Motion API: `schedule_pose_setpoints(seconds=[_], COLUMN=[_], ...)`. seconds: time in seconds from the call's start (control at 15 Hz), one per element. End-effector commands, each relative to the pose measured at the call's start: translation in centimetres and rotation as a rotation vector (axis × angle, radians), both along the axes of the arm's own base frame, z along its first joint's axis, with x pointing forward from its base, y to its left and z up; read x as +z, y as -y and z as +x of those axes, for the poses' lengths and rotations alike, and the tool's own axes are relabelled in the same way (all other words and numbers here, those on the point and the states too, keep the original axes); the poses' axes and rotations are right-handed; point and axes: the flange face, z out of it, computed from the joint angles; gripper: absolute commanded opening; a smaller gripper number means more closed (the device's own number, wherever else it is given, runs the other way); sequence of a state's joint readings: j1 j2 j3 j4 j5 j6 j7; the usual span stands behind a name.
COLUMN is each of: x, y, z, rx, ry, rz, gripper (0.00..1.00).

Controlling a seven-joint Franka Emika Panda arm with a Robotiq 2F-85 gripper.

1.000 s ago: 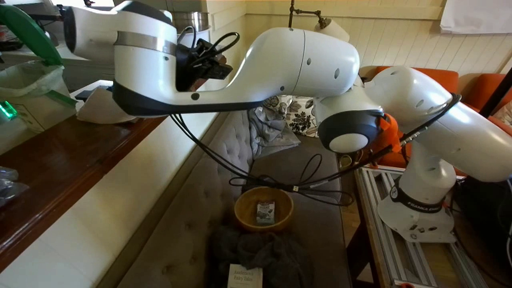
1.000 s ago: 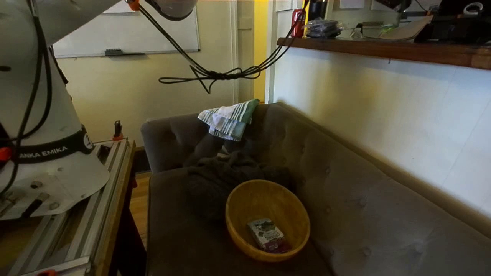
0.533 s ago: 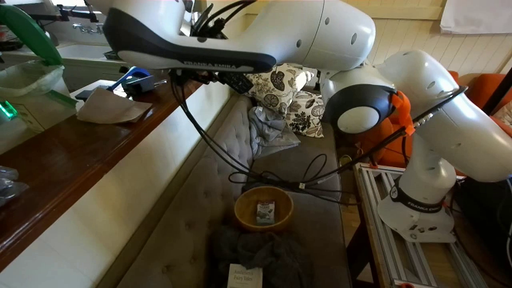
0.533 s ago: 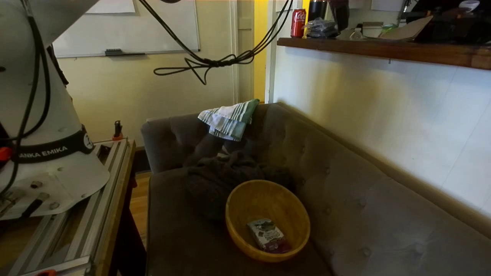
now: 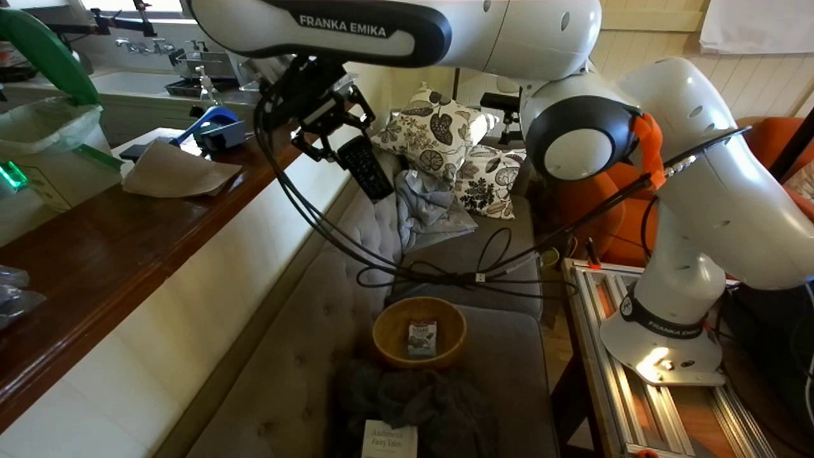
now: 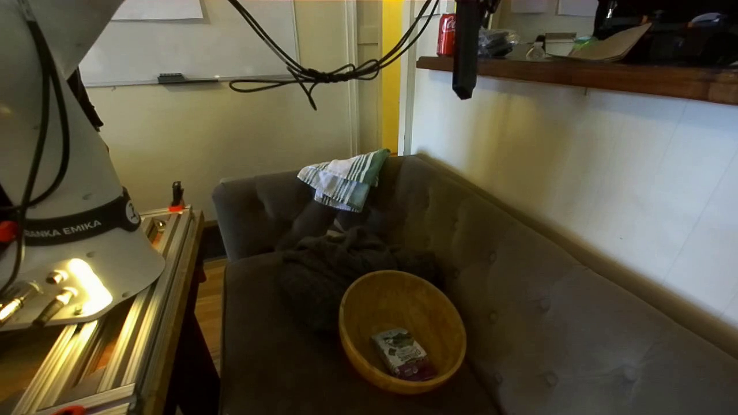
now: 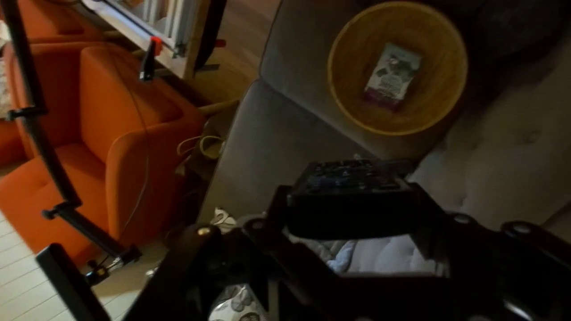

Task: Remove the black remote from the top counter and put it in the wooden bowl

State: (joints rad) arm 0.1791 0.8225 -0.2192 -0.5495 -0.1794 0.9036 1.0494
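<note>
My gripper (image 5: 345, 141) is shut on the black remote (image 5: 367, 169), which has rows of buttons and hangs tilted down in the air beside the counter edge, above the couch. In the wrist view the remote (image 7: 350, 178) lies between both fingers of the gripper (image 7: 352, 214). It also shows as a dark bar (image 6: 466, 57) in an exterior view. The top counter (image 5: 121, 261) is reddish-brown and also shows in an exterior view (image 6: 582, 76). The round wooden bowl (image 5: 386, 334) stands on the couch, lower than the gripper and apart from it; it also shows in the wrist view (image 7: 441, 89).
A small packet (image 5: 422, 338) lies inside the bowl. Looped black cables (image 5: 445, 278) hang from the arm above the couch. Dark cloth (image 5: 413, 394) and a book (image 5: 389, 439) lie beside the bowl. Brown paper (image 5: 178, 170) and a blue-handled object (image 5: 216, 121) are on the counter.
The forearm has risen and the wrist has turned, so the gripper and remote come out from behind the arm. The remote now points downward and shows in both exterior views.
</note>
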Motion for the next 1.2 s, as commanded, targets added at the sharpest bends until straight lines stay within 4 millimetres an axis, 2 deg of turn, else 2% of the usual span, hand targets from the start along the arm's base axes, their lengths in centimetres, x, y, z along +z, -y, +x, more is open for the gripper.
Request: schedule_pose_setpoints(seconds=[0.0,0.2,0.33,0.4,0.53,0.67,0.73,0.8,1.0,1.13], x=[-0.4,-1.6,-3.8,-2.9,-4.6,-5.0,-4.9,-5.1,-5.1,-5.3], y=[-1.4,-1.9,-2.5,-1.9,-2.2,-2.5,-2.5,-2.4,-0.3,2.8], z=[2.3,5.4,6.0,6.1,6.5,6.5,6.5,6.1,5.2,4.4], rx=[0.030,0.149,0.177,0.145,0.162,0.168,0.169,0.201,0.364,0.454], ry=[0.158,0.315,0.318,0.320,0.312,0.305,0.306,0.269,0.175,0.121], rz=[0.107,0.082,0.002,0.053,0.027,0.019,0.018,0.031,0.135,0.174], gripper=[0.39,0.39,0.39,0.64,0.64,0.64,0.39,0.39,0.39,0.39])
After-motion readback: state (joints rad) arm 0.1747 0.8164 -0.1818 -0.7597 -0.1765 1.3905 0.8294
